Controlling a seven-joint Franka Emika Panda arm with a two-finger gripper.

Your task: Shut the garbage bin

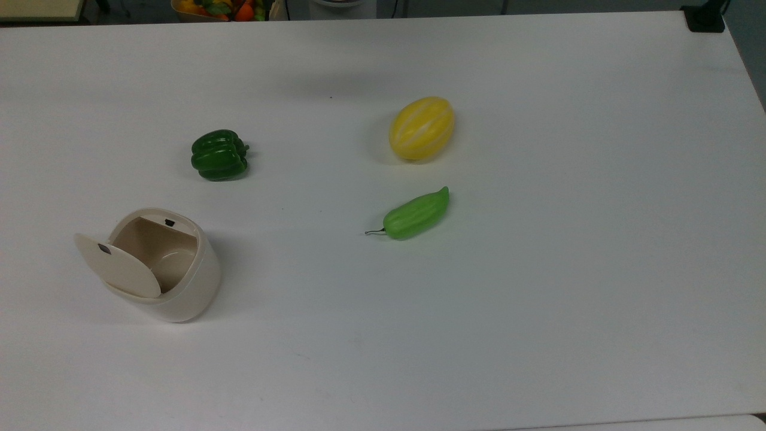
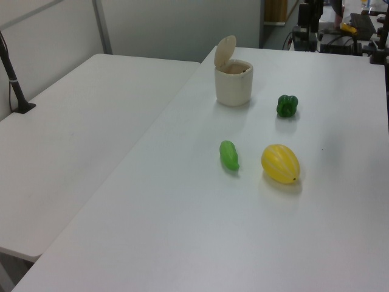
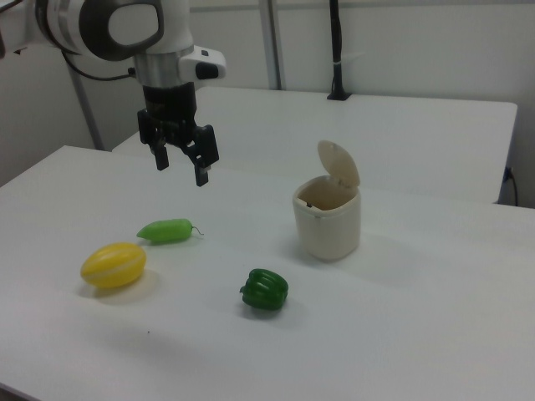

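The cream garbage bin (image 1: pixel 179 287) (image 2: pixel 233 85) (image 3: pixel 328 224) stands on the white table with its hinged lid (image 1: pixel 116 263) (image 2: pixel 225 50) (image 3: pixel 338 164) tipped up and open; a small black tab marks the lid. The tub looks empty inside. My gripper (image 3: pixel 180 167) hangs open in the air in the right view, well to the right view's left of the bin and above the light green vegetable. Nothing is between its fingers.
Three toy vegetables lie on the table: a dark green bell pepper (image 1: pixel 219 155) (image 3: pixel 265 290), a yellow striped melon (image 1: pixel 422 128) (image 3: pixel 114 265) and a light green cucumber-like piece (image 1: pixel 416 214) (image 3: pixel 167 230). A second white table (image 2: pixel 73 134) adjoins this one.
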